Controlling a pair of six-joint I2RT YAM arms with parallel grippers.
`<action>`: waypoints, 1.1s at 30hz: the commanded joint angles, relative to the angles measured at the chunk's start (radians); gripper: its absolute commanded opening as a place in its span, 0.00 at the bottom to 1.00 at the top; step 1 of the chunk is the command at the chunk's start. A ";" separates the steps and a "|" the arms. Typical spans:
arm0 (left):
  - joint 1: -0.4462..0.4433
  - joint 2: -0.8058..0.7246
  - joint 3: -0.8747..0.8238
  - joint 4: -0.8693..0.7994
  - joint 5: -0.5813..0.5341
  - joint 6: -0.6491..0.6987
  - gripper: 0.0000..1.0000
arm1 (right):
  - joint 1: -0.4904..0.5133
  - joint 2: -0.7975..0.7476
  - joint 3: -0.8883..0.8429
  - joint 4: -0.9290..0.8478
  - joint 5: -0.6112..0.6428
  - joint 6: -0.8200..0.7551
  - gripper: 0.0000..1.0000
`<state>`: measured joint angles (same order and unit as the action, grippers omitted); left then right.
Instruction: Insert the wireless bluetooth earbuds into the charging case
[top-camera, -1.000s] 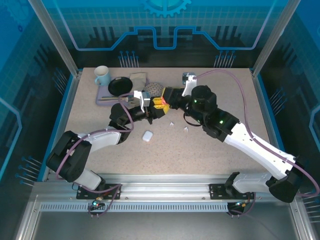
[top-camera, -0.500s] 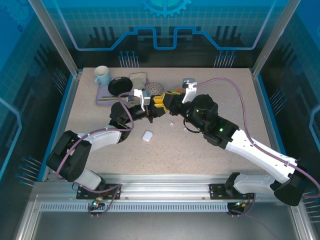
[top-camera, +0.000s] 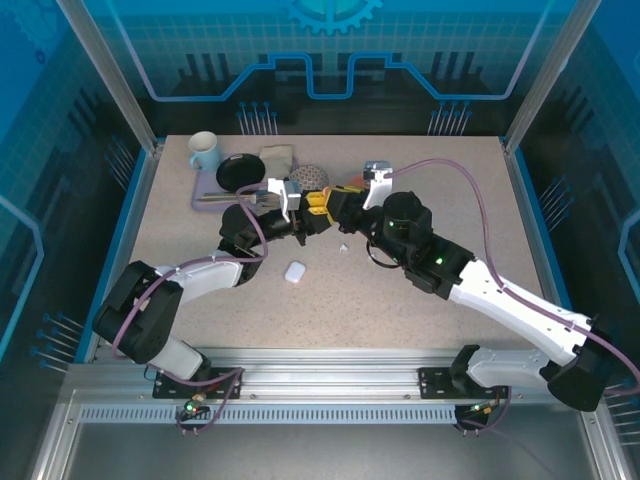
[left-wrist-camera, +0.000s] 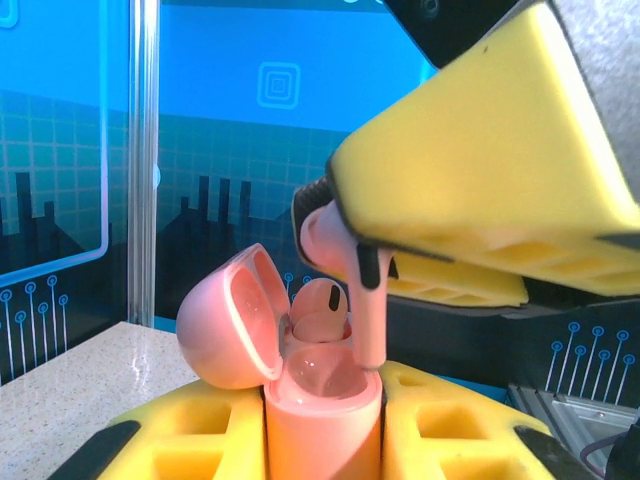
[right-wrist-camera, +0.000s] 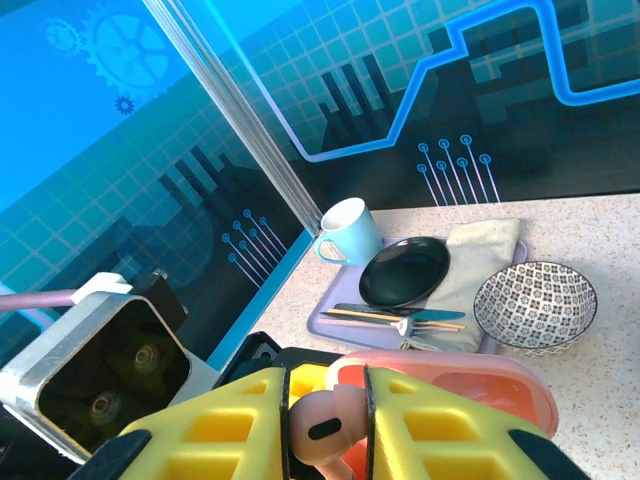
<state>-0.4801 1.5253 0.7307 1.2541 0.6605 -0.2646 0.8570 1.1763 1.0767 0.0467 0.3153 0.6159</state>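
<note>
Compared w/ one second ago, the right arm is slightly lower, and its end effector (right-wrist-camera: 322, 425) is still against the left end effector (left-wrist-camera: 322, 440) above the middle of the surface (top-camera: 450, 190). By judgement, this means the insertion of the 2nd pink earbud (left-wrist-camera: 368, 320) is in its last approach. Nearest, the white case (top-camera: 295, 271) and two white earbuds (top-camera: 343, 249) are lying on the surface, apart from each other and not yet dealt with.

Behind them the left end effector is pressed together on the pink charging case (left-wrist-camera: 322, 420), which is held upright w/ its lid (left-wrist-camera: 225, 320) tipped open to the left. A seated pink earbud (left-wrist-camera: 320, 308) is seen already inside. The right end effector is closed narrowly on the 2nd pink earbud. It is pinched by the head, stem down, and the stem tip is at the rim of the free socket. Whether it is already entered cannot be told. Farthest, a tray (top-camera: 203, 190) w/ mug (top-camera: 203, 151) and bowl (top-camera: 309, 178) is standing.
</note>
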 joint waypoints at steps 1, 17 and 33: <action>-0.004 -0.001 0.023 0.029 -0.012 -0.022 0.00 | 0.004 0.012 -0.007 0.041 0.025 -0.007 0.23; -0.004 -0.013 0.019 0.032 -0.033 -0.013 0.00 | -0.005 -0.010 -0.063 0.024 0.021 0.011 0.20; -0.003 -0.004 0.018 0.036 -0.042 -0.012 0.00 | -0.005 -0.025 -0.051 -0.004 0.031 0.010 0.40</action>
<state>-0.4808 1.5253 0.7307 1.2308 0.6353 -0.2722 0.8566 1.1637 1.0260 0.0750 0.3328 0.6281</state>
